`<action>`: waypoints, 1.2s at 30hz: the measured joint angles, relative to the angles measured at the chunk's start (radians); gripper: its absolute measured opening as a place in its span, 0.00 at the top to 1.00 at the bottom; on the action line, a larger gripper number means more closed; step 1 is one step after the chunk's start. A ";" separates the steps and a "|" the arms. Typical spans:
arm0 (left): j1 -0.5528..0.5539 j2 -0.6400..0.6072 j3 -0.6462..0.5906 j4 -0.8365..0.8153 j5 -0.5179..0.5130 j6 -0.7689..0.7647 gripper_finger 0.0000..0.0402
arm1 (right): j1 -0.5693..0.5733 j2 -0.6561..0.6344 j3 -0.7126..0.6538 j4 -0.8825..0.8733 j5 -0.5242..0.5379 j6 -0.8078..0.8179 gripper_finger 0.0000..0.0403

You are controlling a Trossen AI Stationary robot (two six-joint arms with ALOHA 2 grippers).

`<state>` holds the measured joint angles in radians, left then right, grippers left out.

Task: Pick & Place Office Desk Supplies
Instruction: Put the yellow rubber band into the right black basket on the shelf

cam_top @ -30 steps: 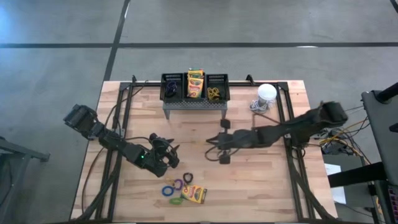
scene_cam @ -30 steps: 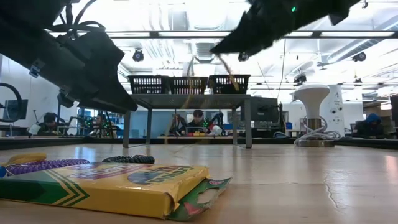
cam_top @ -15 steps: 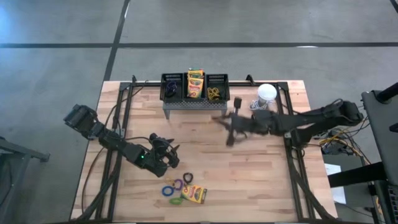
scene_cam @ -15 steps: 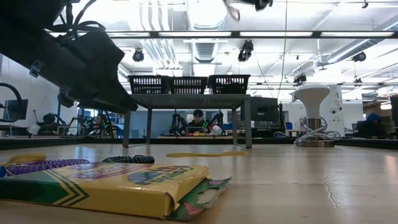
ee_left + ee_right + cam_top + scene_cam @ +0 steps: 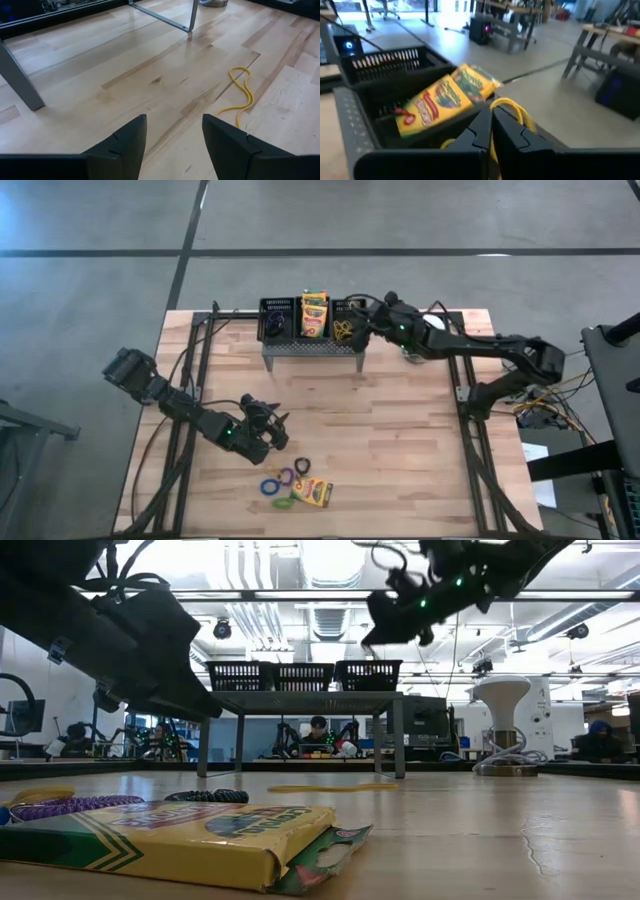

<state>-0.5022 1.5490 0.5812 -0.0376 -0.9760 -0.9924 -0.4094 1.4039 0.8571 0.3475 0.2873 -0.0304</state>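
**Right arm carrying a yellow loop to the mesh bins**

The right gripper [image 5: 362, 321] is hovering over the right-hand mesh bin [image 5: 349, 319] on the grey stand [image 5: 312, 348], its fingers pressed fully together and pinching a yellow elastic loop [image 5: 509, 107] that is curling up beside them. In the right wrist view a crayon box [image 5: 442, 98] is lying tilted in the neighbouring bin.

To do this drop well, the loop should be hanging wholly inside the bin's rim before the fingers part; a release from low over the mesh would probably be keeping the springy band from bouncing out. The loop is thin, so it may be clinging to one finger.

The left gripper [image 5: 262, 429] is waiting low over the tabletop [image 5: 400, 450], its fingers about half open and holding nothing. Another yellow loop [image 5: 241, 94] is lying on the wood ahead of it. Near the front edge, more loops [image 5: 281, 483] and a second crayon box [image 5: 313, 493] are sitting close together.

The writing on the front box is appearing to read "Crayola" in the low view, though the steep angle is making that uncertain.
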 joint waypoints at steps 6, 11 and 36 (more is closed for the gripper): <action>0.000 0.000 0.000 0.000 0.000 0.000 0.51 | -0.026 0.034 0.001 -0.002 -0.031 0.015 0.95; 0.000 0.000 0.000 0.000 0.000 0.000 0.51 | -0.020 0.011 0.001 -0.023 -0.080 0.012 0.82; 0.000 0.000 0.000 0.000 0.000 0.000 0.51 | 0.496 0.173 -0.102 -0.080 -0.319 -0.064 0.64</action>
<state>-0.5022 1.5490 0.5812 -0.0380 -0.9756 -0.9928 0.0866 1.5767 0.7551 0.2673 -0.0314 -0.0945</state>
